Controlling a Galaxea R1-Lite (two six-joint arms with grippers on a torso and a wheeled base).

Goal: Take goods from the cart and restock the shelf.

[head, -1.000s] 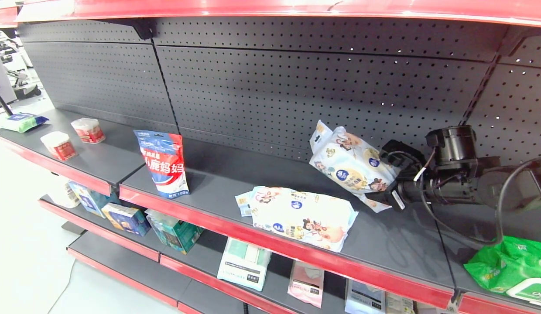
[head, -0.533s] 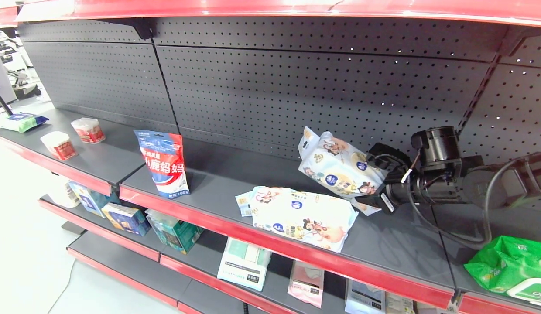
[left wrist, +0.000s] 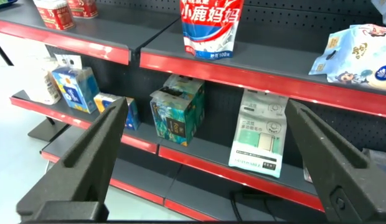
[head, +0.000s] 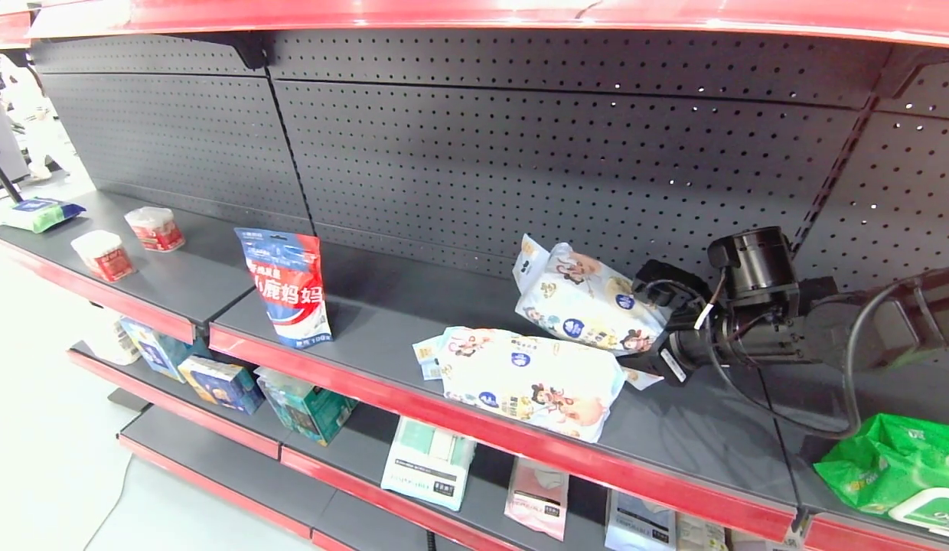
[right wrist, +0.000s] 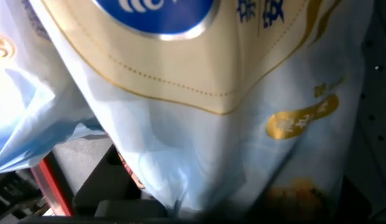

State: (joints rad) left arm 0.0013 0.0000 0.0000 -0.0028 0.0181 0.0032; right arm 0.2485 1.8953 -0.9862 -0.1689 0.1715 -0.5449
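Grips pack [head: 585, 302] in right end effector [head: 658, 337], tilted low over shelf [head: 413, 298] just behind second pack [head: 532, 379]; risks catching second pack on lowering, shoving it off front lip; risks toppling if released tilted.

My pack [head: 585, 302] is pale blue-white with cartoon figures; the flat pack [head: 532, 379] beside it matches. Pouch [head: 285, 285]: red, blue, white. Shelf [head: 413, 298]: dark grey, red-edged.
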